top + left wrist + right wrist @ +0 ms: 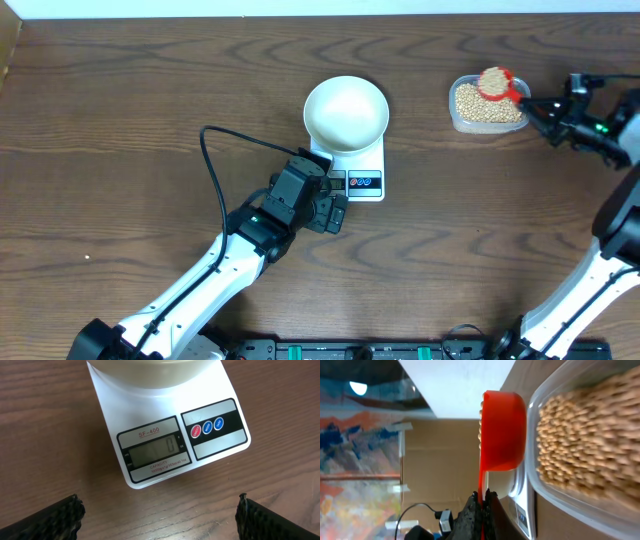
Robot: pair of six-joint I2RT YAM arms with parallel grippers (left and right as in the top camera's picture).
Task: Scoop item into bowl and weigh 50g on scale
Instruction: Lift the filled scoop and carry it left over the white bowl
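Note:
The white bowl (346,112) sits on the white scale (362,168) at the table's middle; it looks empty from overhead. In the left wrist view the scale (165,435) shows its grey display reading 0 and round buttons, with the bowl's base (150,370) above. My left gripper (335,212) is open and empty, just in front of the scale. My right gripper (545,108) is shut on the handle of a red scoop (497,84) heaped with tan beans, held over the clear tub of beans (485,108). The right wrist view shows the scoop (502,430) beside the tub's beans (585,445).
A black cable (215,150) loops over the table left of the scale. The table's far edge runs along the top of the overhead view.

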